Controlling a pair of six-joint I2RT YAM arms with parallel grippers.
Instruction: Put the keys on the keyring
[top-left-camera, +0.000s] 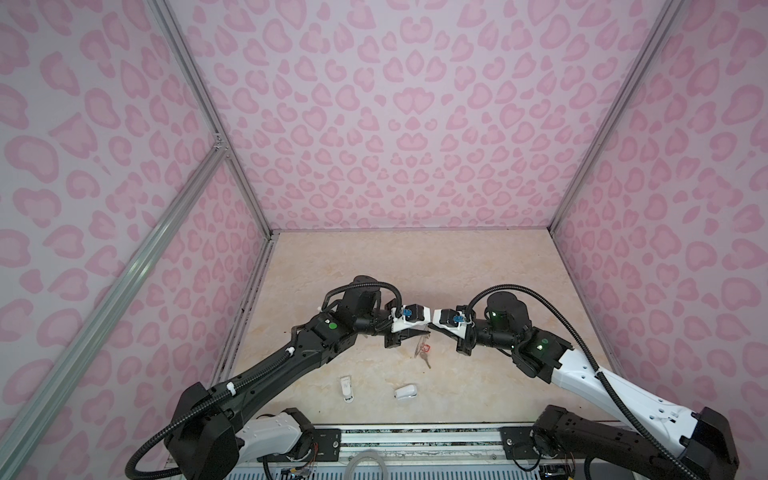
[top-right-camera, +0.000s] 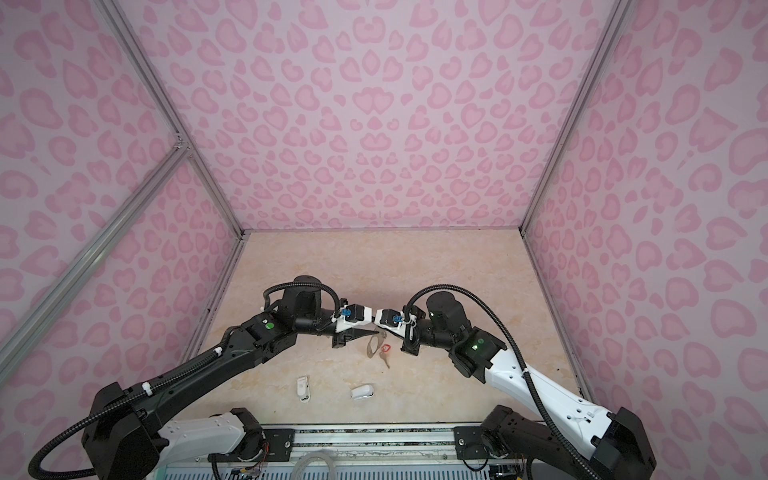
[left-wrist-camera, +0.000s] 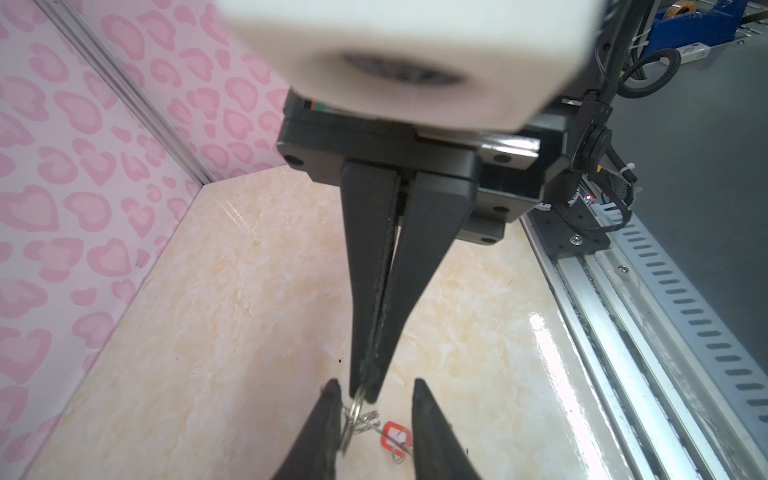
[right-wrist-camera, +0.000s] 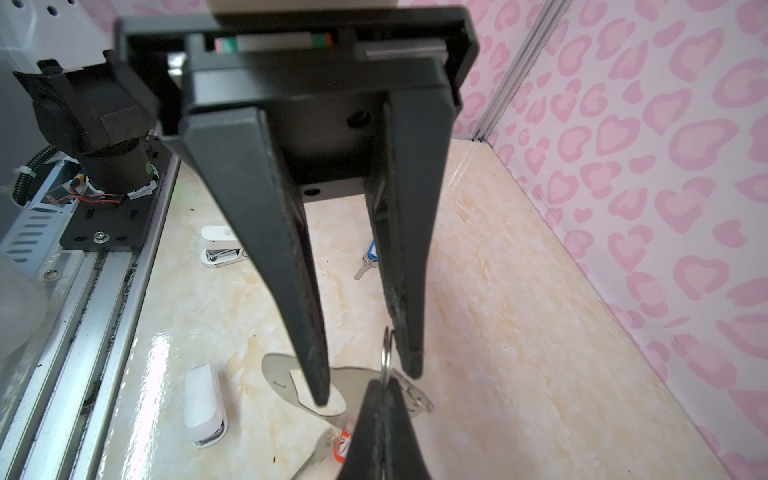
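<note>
Right wrist view, keyring (right-wrist-camera: 357, 380): flat grey plate with an oval cutout, hanging tilted at mid-table between the two grippers.
Wire ring (right-wrist-camera: 386, 353): stands upright on the plate's edge.
Right gripper (right-wrist-camera: 380, 384): jaws pressed together, clamped on that wire ring.
Left gripper (left-wrist-camera: 375, 392): fingers apart, one on either side of the ring and facing the right gripper tip to tip.
Orange-red-tagged key (right-wrist-camera: 341, 446): just below the plate. Small wire links run toward it, but I cannot tell whether it is hooked on.
Tag writing: the white insert carries marks too blurred to read.
Blue-tagged key (right-wrist-camera: 370, 255): lying flat on the tabletop, well apart from the plate.
White plastic objects (top-left-camera: 347, 388) (top-left-camera: 405, 392): two, on the near part of the table, each with shiny metal at one end.
Tabletop (top-left-camera: 478, 291): beige marble pattern.
Walls (top-left-camera: 395, 124): pink heart print.
</note>
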